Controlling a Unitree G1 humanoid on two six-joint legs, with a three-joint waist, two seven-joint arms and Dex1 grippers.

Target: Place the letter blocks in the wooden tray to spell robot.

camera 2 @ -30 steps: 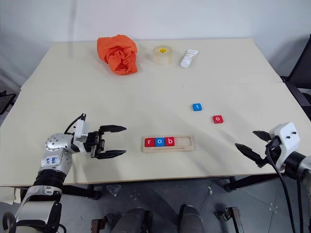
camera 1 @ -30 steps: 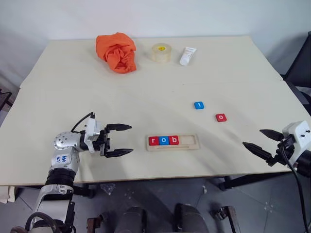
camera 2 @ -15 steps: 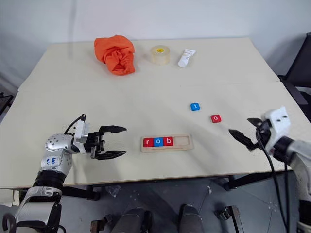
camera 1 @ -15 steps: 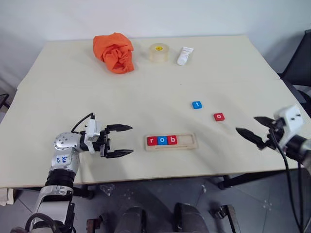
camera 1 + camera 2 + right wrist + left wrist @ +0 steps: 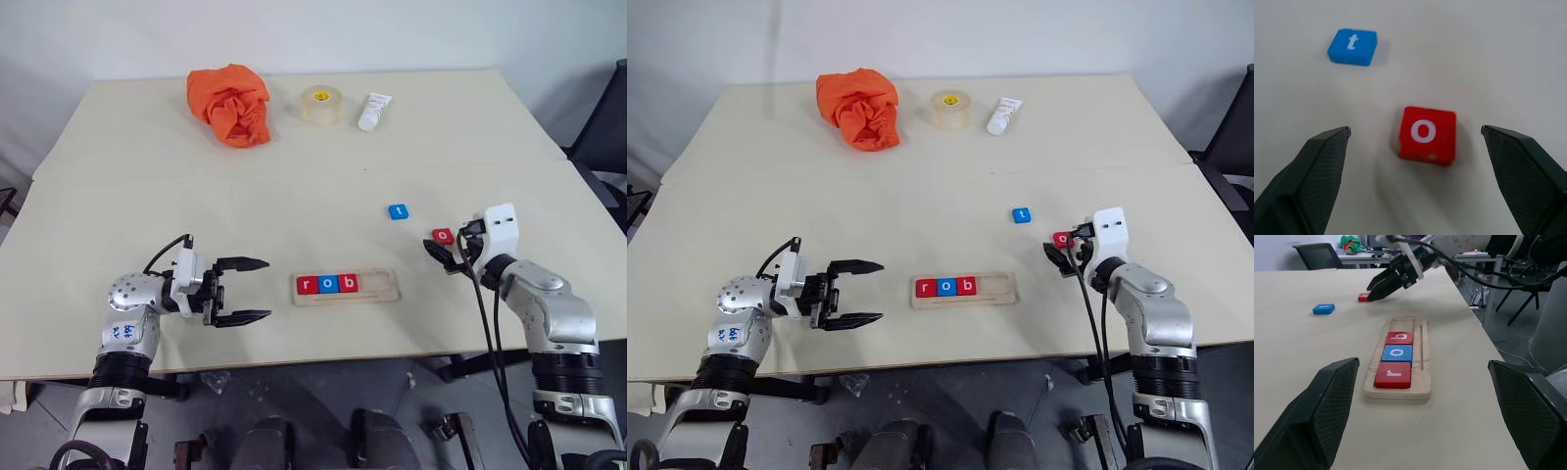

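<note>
Hovering wide open and empty around the red o block (image 5: 1426, 134), the right gripper (image 5: 443, 253) sits beside the blue t block (image 5: 1352, 46), while the wooden tray (image 5: 1422, 363) holds r, o, b before the open, empty left gripper (image 5: 245, 291).

We are counting five letter blocks in all: three red and two blue. Three of them are sitting in a row in the one wooden tray (image 5: 348, 287) at lower centre of the left eye view: a red r block (image 5: 308, 285), a blue o block (image 5: 327, 284) and a red b block (image 5: 347, 283). Two are lying loose to the right of centre: a blue t block (image 5: 398, 211) and a red o block (image 5: 443, 235). Along the upper part of the frame we are seeing one orange cloth (image 5: 230, 103), one tape roll (image 5: 320, 105) and one white tube (image 5: 373, 112). All are resting on one table (image 5: 127, 215).
</note>
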